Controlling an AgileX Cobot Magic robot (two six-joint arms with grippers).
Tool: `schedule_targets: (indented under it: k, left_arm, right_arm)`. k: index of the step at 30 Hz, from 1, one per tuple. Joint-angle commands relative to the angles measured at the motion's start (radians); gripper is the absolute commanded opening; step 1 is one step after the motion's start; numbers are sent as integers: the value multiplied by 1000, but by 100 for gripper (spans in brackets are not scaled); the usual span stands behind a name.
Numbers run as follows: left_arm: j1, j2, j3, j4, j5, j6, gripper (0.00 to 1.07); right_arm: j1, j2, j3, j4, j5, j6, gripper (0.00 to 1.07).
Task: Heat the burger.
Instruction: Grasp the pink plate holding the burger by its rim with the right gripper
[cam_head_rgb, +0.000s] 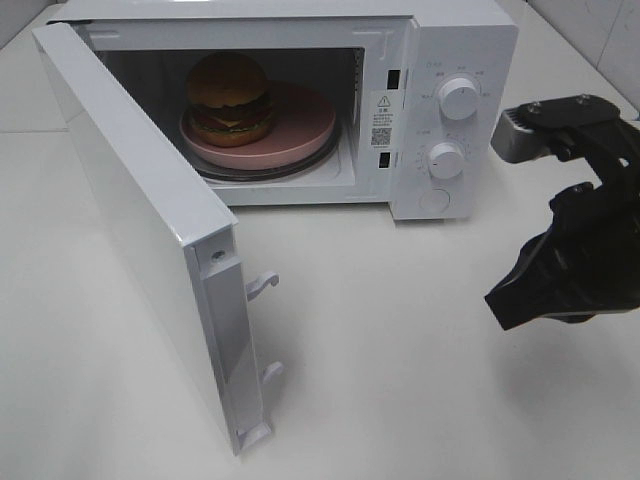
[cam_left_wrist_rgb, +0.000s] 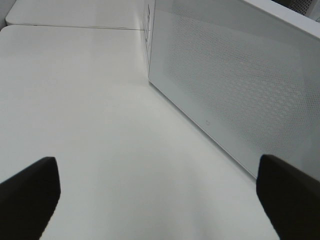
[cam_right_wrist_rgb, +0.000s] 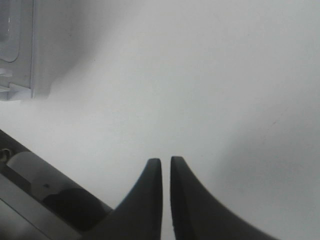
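White bench (cam_head_rgb: 400, 360) carried your boxy white microwave (cam_head_rgb: 445, 50); inside, the glossy golden-brown burger (cam_head_rgb: 230, 95) sat on a round pink plate (cam_head_rgb: 305, 125), well apart from your closed, empty right pincer (cam_right_wrist_rgb: 166, 164); left pincer (cam_left_wrist_rgb: 156, 170) gaped.

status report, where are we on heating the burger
Left gripper open, empty. Right gripper shut, empty. Burger on pink plate inside microwave. Door wide open, nothing seen blocking it.
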Motion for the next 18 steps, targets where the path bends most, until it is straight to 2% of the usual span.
schedule_targets:
  k: [1, 6, 7, 14, 18]
  left_arm:
    - [3, -4, 1, -5, -7, -2, 100]
    - [3, -4, 1, -5, -7, -2, 100]
    - [3, -4, 1, -5, -7, -2, 100]
    - [3, -4, 1, -5, -7, -2, 100]
    - [3, -4, 1, -5, -7, -2, 100]
  right_arm:
    - [-3, -9, -44, -84, 34, -108, 3]
    - [-3, -9, -55, -160, 31, -246, 4]
    - [-3, -9, -55, -187, 29, -350, 4]
    - [-3, -9, -55, -193, 30, -663, 5]
    - [-3, -9, -55, -196, 16, -933, 6]
